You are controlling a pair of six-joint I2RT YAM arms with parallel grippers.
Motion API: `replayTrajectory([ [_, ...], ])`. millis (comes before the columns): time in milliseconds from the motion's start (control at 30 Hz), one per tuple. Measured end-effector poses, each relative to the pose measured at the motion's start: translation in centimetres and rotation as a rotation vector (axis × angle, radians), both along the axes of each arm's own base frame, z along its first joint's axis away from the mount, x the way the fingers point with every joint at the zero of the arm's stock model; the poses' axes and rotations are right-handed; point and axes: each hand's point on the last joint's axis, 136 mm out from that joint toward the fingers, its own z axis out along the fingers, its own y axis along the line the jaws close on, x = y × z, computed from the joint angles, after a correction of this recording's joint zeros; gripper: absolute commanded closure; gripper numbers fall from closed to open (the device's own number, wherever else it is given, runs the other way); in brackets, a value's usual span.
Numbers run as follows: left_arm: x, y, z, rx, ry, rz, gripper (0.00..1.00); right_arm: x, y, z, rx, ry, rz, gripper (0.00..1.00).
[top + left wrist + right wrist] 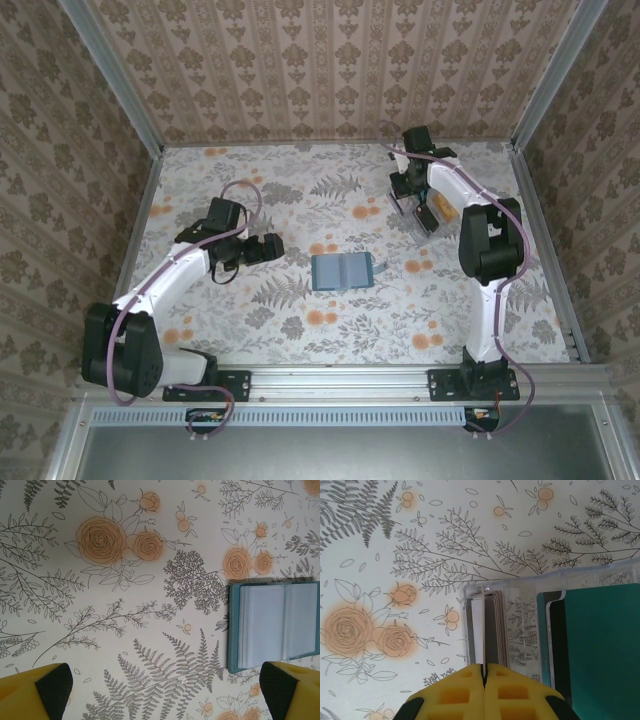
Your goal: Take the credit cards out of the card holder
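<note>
The card holder (343,271) is laid open near the middle of the table (300,200), with no credit cards in its open panels. The left gripper (272,246) is found just to its left. A box (430,218) is placed behind and to the right of the holder, well apart from it, under the right gripper (484,674). In one compartment of the box loose cards (495,630) are stood on edge; in the neighbouring one a single card (600,645) is laid flat.
</note>
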Motion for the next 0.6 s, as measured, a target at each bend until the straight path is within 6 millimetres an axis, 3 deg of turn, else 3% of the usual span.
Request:
replayTrajectory([
  [333,-0.1,-0.1,-0.5,-0.007,0.011,-0.002,0.0,-1.0,-0.2,-1.6,-0.046,0.088,0.057,0.9],
  [600,-0.2,-0.3,-0.6,-0.014,0.017,-0.007,0.0,-1.1,-0.4,-1.6,-0.054,0.091,0.053,0.9],
])
